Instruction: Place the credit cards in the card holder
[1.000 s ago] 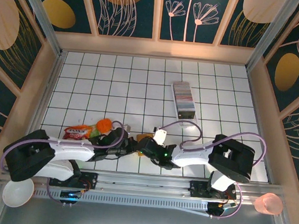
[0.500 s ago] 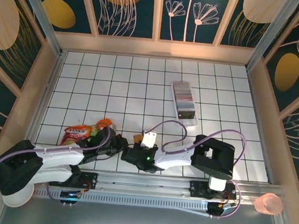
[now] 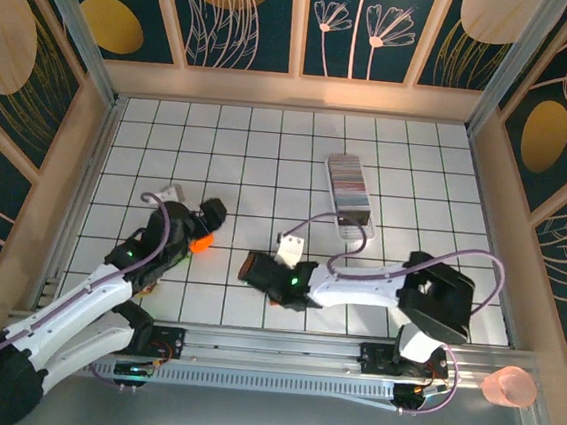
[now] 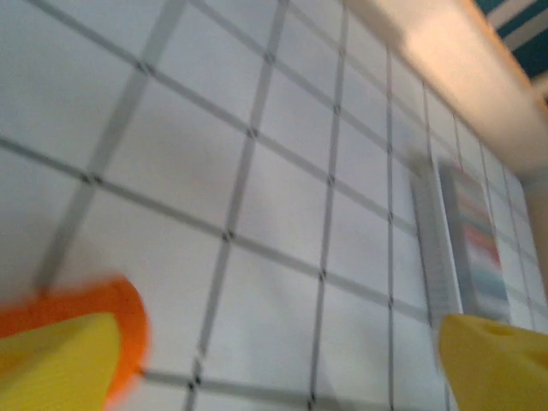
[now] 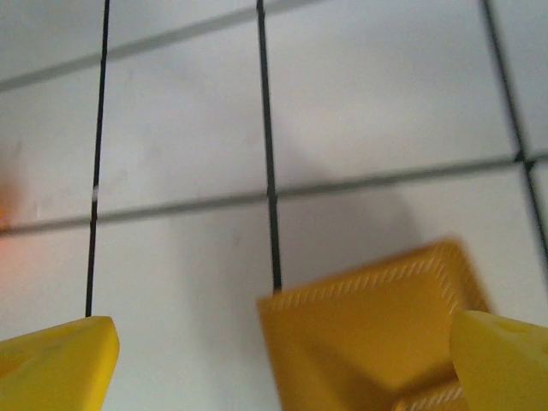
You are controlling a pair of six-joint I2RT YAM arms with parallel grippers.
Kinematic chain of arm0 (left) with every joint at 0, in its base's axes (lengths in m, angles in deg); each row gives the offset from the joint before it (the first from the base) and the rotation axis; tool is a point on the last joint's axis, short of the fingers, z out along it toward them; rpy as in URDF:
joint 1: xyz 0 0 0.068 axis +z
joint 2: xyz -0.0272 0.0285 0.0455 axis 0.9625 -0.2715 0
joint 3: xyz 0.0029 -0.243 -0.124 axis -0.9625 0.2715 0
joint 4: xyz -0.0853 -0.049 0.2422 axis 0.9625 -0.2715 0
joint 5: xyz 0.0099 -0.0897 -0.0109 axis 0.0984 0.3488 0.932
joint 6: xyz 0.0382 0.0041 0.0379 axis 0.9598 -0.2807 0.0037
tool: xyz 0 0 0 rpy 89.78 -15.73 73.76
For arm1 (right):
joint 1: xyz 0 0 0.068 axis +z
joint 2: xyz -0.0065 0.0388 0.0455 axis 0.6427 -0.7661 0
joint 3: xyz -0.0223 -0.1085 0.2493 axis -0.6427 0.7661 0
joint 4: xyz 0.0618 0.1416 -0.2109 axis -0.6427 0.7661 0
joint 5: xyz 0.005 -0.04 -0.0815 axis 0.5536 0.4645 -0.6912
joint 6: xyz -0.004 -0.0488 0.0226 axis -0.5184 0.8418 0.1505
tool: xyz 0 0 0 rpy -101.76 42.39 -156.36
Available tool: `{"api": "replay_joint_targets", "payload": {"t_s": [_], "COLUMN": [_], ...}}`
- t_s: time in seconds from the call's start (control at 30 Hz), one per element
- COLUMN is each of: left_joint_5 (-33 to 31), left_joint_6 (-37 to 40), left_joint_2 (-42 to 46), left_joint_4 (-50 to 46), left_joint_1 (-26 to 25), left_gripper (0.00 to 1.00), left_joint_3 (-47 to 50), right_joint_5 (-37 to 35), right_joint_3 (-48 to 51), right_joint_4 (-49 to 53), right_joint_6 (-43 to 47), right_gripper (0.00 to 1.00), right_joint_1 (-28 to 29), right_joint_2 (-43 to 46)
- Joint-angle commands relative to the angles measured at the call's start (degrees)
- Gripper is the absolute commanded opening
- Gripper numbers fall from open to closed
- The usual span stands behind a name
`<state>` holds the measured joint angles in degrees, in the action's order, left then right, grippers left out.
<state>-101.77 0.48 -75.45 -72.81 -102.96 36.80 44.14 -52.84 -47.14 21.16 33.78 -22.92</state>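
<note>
Jaws apart on left end effector [image 4: 278, 360] and right end effector [image 5: 281, 360]; card holder [image 5: 368, 334] corner under right.

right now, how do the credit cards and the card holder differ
The credit cards are many, standing on edge in a clear tray; the card holder is one piece lying flat. The cards are grey, white and pinkish; the holder is tan-yellow with a stitched edge. Both rest on the gridded table.

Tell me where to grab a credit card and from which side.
Probably pinch the top edge of an end card among the credit cards, coming straight down. They stand on edge, packed in the clear tray, so only top edges are free.
</note>
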Motion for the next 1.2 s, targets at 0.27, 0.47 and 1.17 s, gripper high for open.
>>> {"api": "replay_joint_targets", "payload": {"t_s": [0.27,0.47,1.17], "left_joint_5": [-19.67,-8.79,11.52], "left_joint_6": [34.14,44.57,45.59], "left_joint_2": [-10.59,-17.22,-39.58], "left_joint_4": [33.87,57.88,82.75], "left_joint_1": [19.77,28.88,32.22], "left_gripper": [0.99,0.99,0.99], "left_joint_3": [4.08,15.27,15.84], "right_joint_5": [-5.5,19.91,38.29], "right_joint_3": [25.54,42.83,40.39], "right_joint_4": [-48.92,-54.89,-90.94], "right_joint_6": [67.67,76.31,64.73], "right_gripper": [0.99,0.99,0.99], "right_joint_1": [-23.82,-57.48,-77.09], "right_joint_2": [39.91,50.86,4.67]}}
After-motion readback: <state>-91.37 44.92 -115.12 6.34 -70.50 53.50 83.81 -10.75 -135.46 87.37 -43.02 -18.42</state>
